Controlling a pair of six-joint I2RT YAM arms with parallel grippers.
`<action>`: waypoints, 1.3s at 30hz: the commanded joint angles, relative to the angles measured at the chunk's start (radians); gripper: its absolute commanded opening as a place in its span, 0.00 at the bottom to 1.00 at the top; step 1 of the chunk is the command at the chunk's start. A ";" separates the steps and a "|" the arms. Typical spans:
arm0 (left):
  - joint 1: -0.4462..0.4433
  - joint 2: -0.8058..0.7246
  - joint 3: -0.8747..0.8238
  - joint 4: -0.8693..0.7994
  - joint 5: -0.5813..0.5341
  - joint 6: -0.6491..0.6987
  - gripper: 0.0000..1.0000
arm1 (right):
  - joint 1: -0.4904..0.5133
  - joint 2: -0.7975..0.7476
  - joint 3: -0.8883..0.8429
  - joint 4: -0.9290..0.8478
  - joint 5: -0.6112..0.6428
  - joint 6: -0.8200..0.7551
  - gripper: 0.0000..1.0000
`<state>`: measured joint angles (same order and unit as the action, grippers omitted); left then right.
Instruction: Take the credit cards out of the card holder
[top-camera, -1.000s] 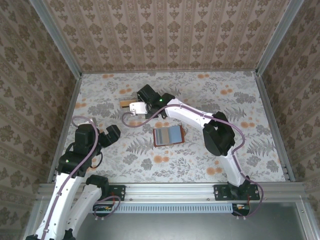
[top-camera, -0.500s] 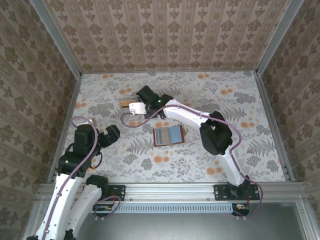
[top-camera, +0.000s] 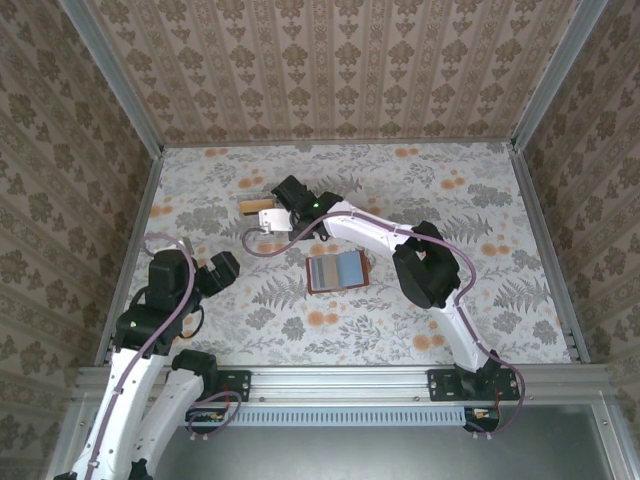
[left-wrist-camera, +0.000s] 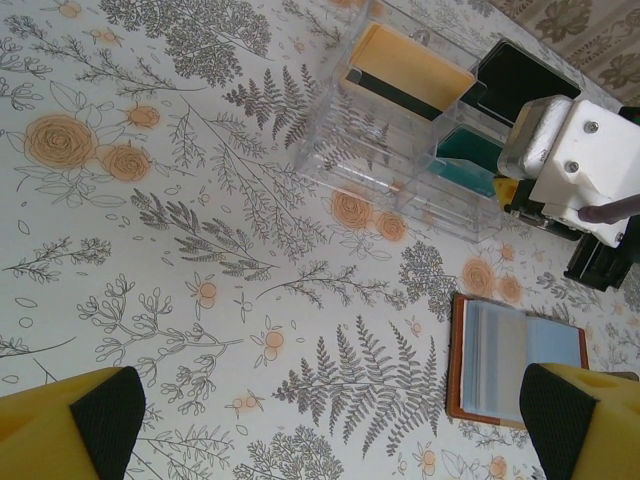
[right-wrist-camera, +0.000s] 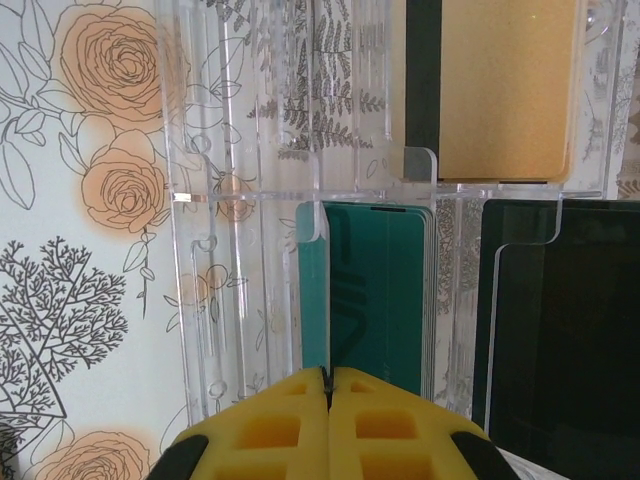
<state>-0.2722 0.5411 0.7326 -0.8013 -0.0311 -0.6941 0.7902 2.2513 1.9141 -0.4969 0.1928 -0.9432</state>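
The card holder (top-camera: 337, 271) lies open on the table, blue-grey inside up, also in the left wrist view (left-wrist-camera: 515, 360). A gold-tan credit card (right-wrist-camera: 500, 90) with a dark stripe and a black card (right-wrist-camera: 570, 320) lie in a clear tray (right-wrist-camera: 230, 200). My right gripper (right-wrist-camera: 328, 385) hangs over that tray (top-camera: 262, 222), shut on the thin edge of a teal card (right-wrist-camera: 385, 290) that reaches into a compartment. My left gripper (top-camera: 228, 268) stands open at the left, well clear of the holder, nothing between its fingers (left-wrist-camera: 100, 405).
The clear compartment tray (left-wrist-camera: 350, 140) sits at the back left of the flowered table, with the gold card (left-wrist-camera: 410, 72), black card (left-wrist-camera: 515, 80) and teal card (left-wrist-camera: 468, 150) in it. Patterned walls and metal rails close in the table.
The right arm's elbow has edged slightly left and its gripper has come down a little over the tray. The left arm and the card holder have stayed put.
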 joint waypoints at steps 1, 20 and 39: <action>0.012 -0.009 0.008 -0.015 -0.007 0.021 1.00 | -0.002 0.024 0.029 0.022 0.035 0.017 0.02; 0.027 -0.008 -0.009 0.008 0.018 0.026 1.00 | -0.009 0.043 0.025 0.122 0.120 0.043 0.47; 0.041 -0.008 -0.004 0.004 0.039 0.034 1.00 | -0.018 0.060 0.024 0.202 0.194 0.071 0.50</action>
<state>-0.2405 0.5411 0.7322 -0.8005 -0.0067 -0.6800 0.7757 2.3085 1.9141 -0.3283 0.3492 -0.8898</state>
